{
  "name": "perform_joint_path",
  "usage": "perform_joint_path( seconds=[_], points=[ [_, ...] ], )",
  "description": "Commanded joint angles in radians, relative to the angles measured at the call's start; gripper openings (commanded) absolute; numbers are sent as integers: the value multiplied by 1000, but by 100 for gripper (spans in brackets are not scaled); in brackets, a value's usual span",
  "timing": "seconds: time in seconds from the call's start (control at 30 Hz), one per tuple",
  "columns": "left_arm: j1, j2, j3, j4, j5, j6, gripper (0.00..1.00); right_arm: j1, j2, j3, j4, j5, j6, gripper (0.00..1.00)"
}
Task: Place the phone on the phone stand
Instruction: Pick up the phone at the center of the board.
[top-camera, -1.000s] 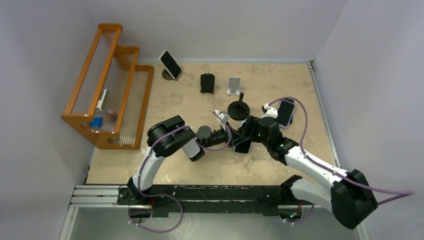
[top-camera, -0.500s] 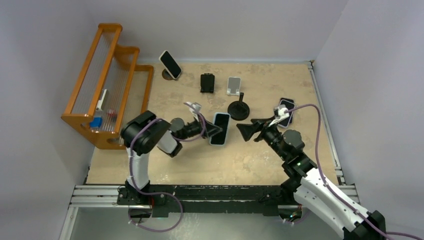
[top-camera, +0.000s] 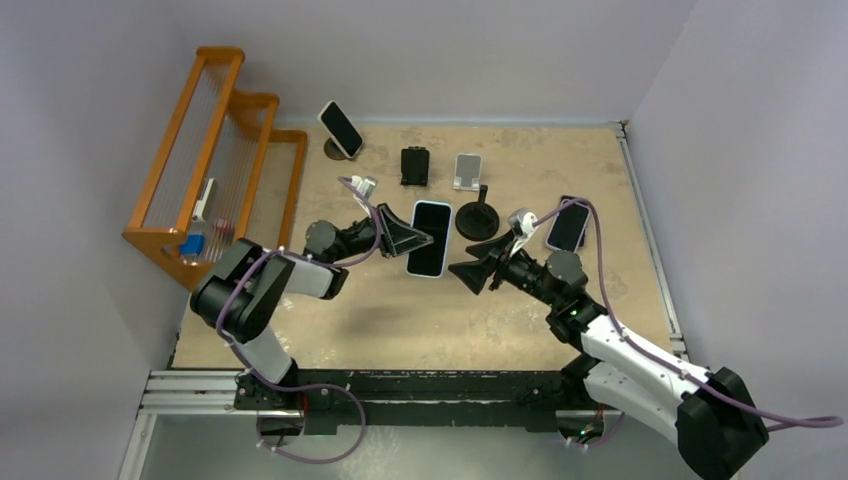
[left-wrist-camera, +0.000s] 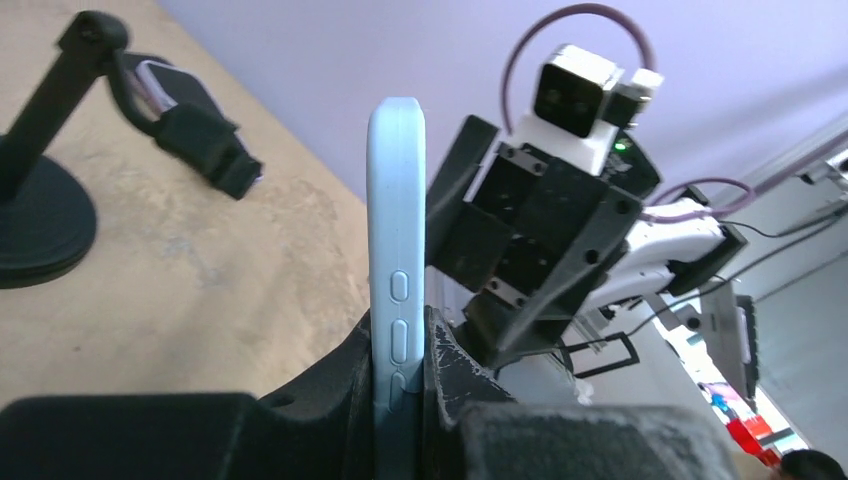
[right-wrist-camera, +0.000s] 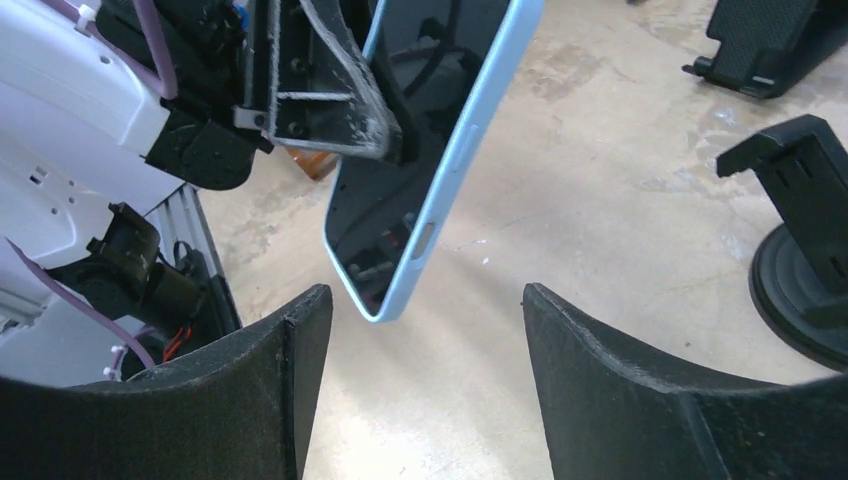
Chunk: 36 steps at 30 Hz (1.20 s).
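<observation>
Phone is up off the table and clamped in the left gripper, so the pick-up looks done and only the placing is left.

By size, the orange rack at the far left seems to play no part. Four stands sit toward the back. The left stand already carries a second phone. The black stand, the white stand and the round-base stand are free. The round-base stand is nearest, just right of the held phone, and is my guess for the target, though nothing here settles it. A spare phone lies flat on the table further right.

The left jaws stand narrow, pinching the phone across its thickness near the middle of its long side. From the left wrist the phone rises edge-on between the fingers, its side buttons facing the camera, with about half of its length showing above the fingertips.

The right gripper has its jaws wide and holds nothing. It points at the phone's near end, close but apart. From the right wrist, the phone's lower corner hangs just ahead of the gap between the fingers.
</observation>
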Motion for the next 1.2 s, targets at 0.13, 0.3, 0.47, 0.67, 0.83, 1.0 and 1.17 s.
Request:
perform_joint_path(
  seconds=[0.13,0.3,0.47,0.67,0.83,1.0,1.17],
  points=[
    [-2,-136,41,247,46,-100,0,55,114,31,220,-54,4,67],
    [-12,-136,54,247,55,-88,0,113,175,53,283,-64,6,66],
    [-12,-136,58,248,60,-75,0,150,189,69,318,-75,9,63],
    [-14,-145,67,249,74,-80,0,157,226,73,358,-81,22,36],
    [-14,-180,57,250,77,-74,0,158,275,88,388,-94,28,14],
    [-4,-196,88,249,130,-84,21,158,289,94,388,-90,14,0],
    [41,-196,125,228,176,-86,37,158,239,99,311,-69,-21,0]
  ],
)
